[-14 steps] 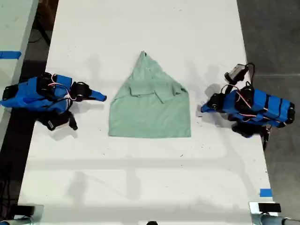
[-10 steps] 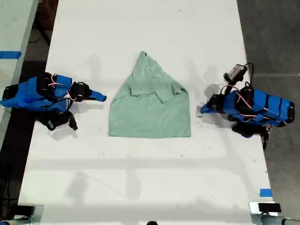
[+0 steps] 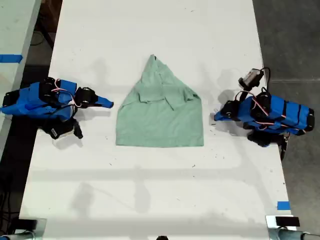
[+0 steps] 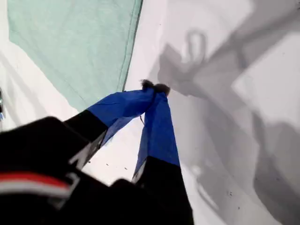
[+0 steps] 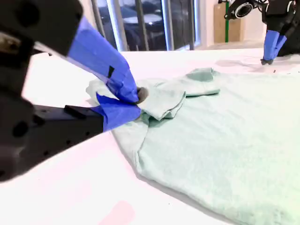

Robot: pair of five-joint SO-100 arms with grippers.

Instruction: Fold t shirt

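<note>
The pale mint-green t shirt [image 3: 160, 117] lies flat in the middle of the white table [image 3: 150, 30], its pointed end toward the exterior view's top and its straight hem toward the bottom. My first gripper [image 3: 216, 117] rests shut on the table at the exterior view's right, a short gap from the shirt's edge [image 4: 70, 47]. In its own view my first gripper [image 4: 154, 87] holds nothing. My second gripper [image 3: 110, 104] lies shut at the exterior view's left, just short of the shirt. From my second gripper [image 5: 136, 99] the shirt's folded layers [image 5: 225, 136] spread beyond the tips.
Dark floor runs past the table's edge behind each arm. Blue tape [image 3: 283, 205] marks the table's edge at the exterior view's lower right. A second pale surface with blue tape [image 3: 11, 58] stands at the exterior view's far left.
</note>
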